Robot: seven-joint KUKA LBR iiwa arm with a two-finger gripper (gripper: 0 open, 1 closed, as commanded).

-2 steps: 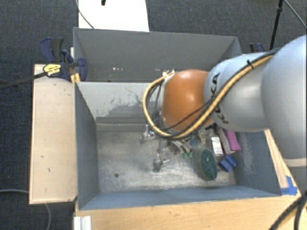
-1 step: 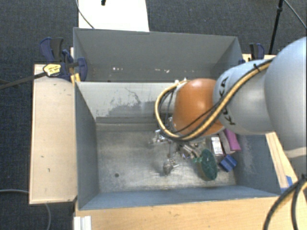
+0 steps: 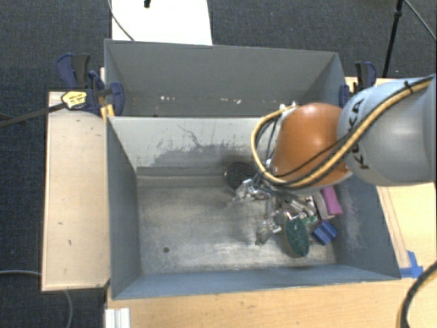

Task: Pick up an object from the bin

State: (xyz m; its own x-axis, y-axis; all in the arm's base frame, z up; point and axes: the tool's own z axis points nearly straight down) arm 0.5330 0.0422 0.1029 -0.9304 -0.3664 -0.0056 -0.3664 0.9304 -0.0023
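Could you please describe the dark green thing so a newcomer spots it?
In the grey bin, look to the near right corner, below the orange cover. The green thing lies there, dark and rounded, unlike the blue piece beside it and the pink block behind.

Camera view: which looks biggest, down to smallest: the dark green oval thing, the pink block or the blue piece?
Largest: dark green oval thing.
Then pink block and blue piece: they look alike. The arm hides part of the pink block, so they are unranked.
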